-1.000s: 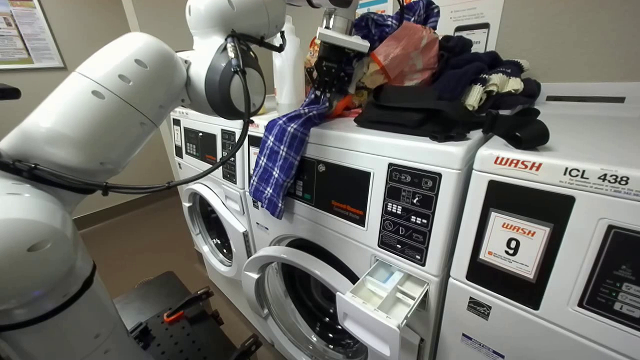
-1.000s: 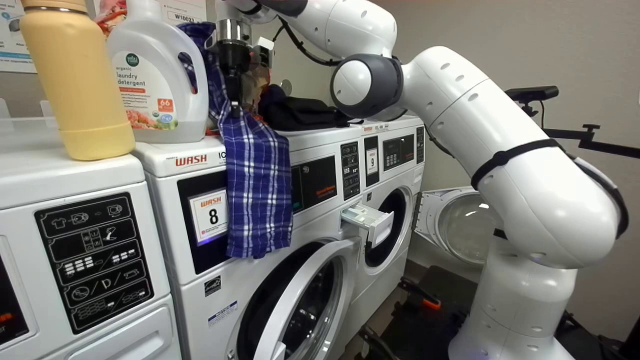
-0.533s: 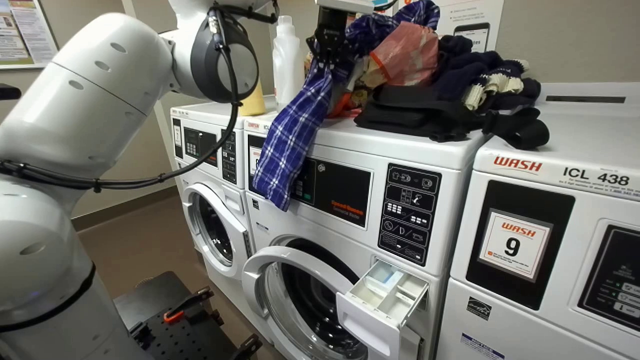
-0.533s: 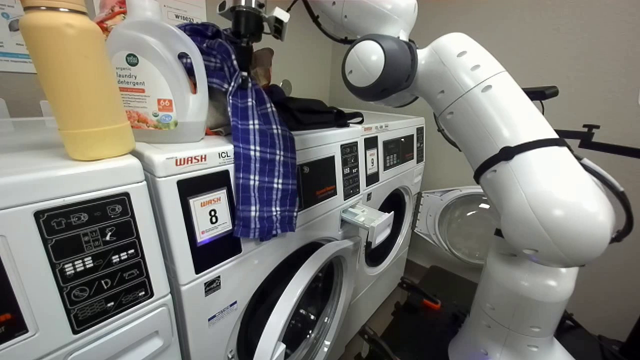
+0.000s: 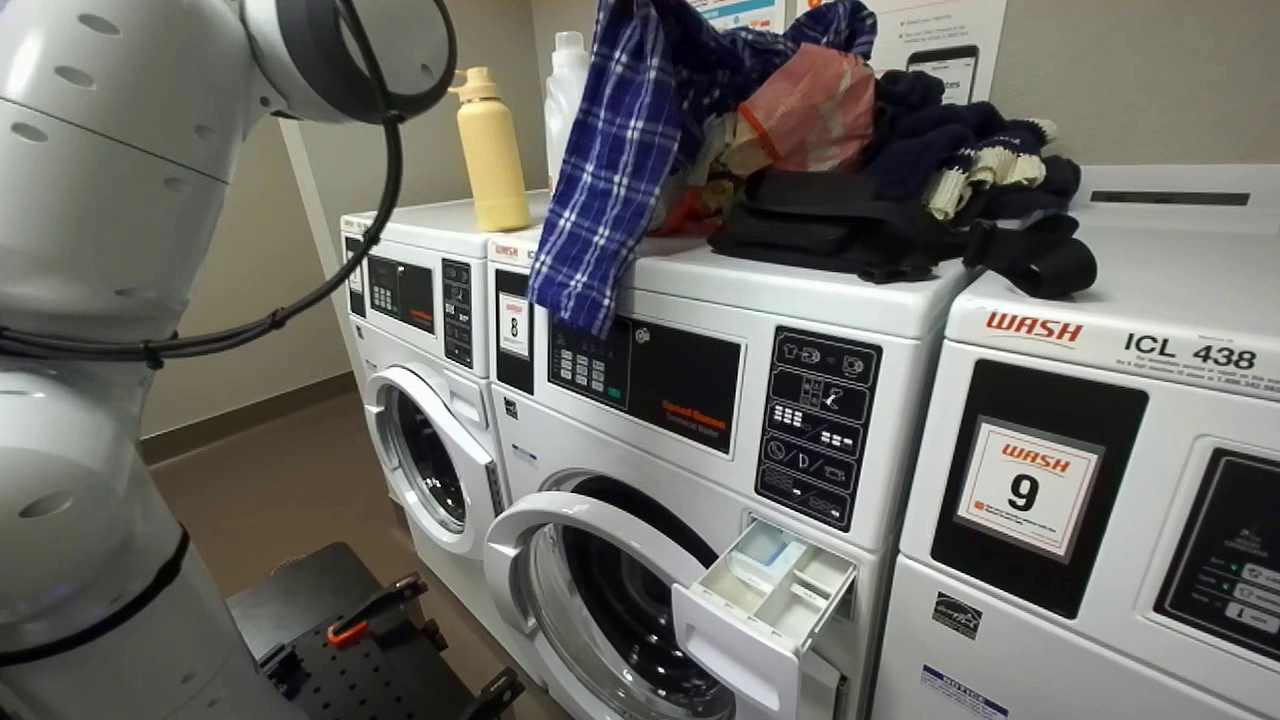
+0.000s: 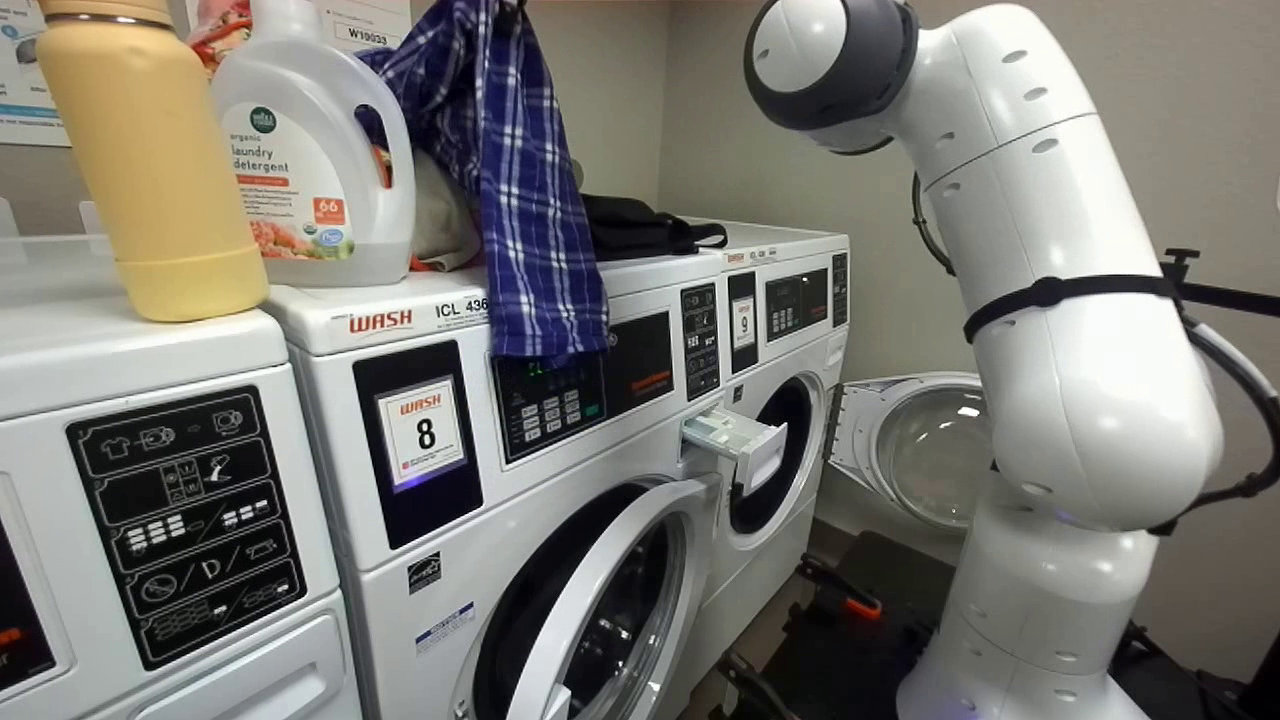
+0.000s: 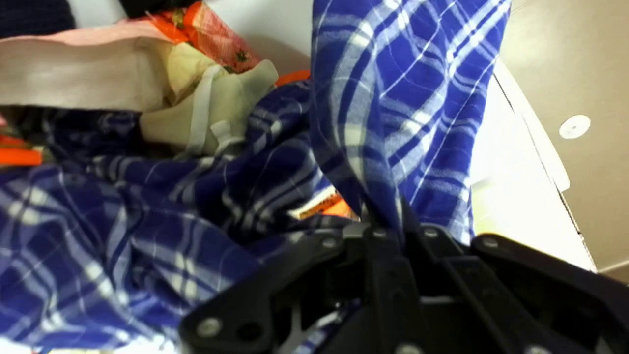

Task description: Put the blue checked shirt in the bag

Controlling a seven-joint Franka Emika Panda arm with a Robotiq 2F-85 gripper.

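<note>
Nearest in the wrist view, the gripper (image 7: 400, 227) has its jaws pressed together on a narrow fold of the blue checked shirt (image 7: 417, 123); one stretch of cloth hangs away from the pinch, and the rest spreads below in loose folds. Past these lie a beige piece (image 7: 78, 73) with a pale strip (image 7: 201, 108) near it, and some red printed material (image 7: 223, 37). In an exterior view, the robot arm (image 5: 95, 150) stands close at the edge of the frame. Washer 8 (image 5: 660, 480) comes next, its round door (image 5: 509, 578) swung out and its drawer (image 5: 735, 645) pulled forward. The shirt's free end hangs before this machine, its lower edge crossing the top of the black control panel (image 5: 680, 400); I cannot tell whether it touches. Behind, on the washer's top, sit a flat black item (image 5: 830, 215), a crumpled pink-red piece (image 5: 820, 110) and dark garments (image 5: 920, 130) trimmed in cream, while more of the shirt shows behind the pink-red piece. Whether any part is inside a bag I cannot tell. A yellow bottle (image 5: 492, 160) stands on the neighbouring washer (image 6: 200, 350), near a detergent jug (image 6: 300, 180) on washer 8. A poster (image 5: 955, 65) hangs on the wall (image 5: 1150, 80) behind everything.
</note>
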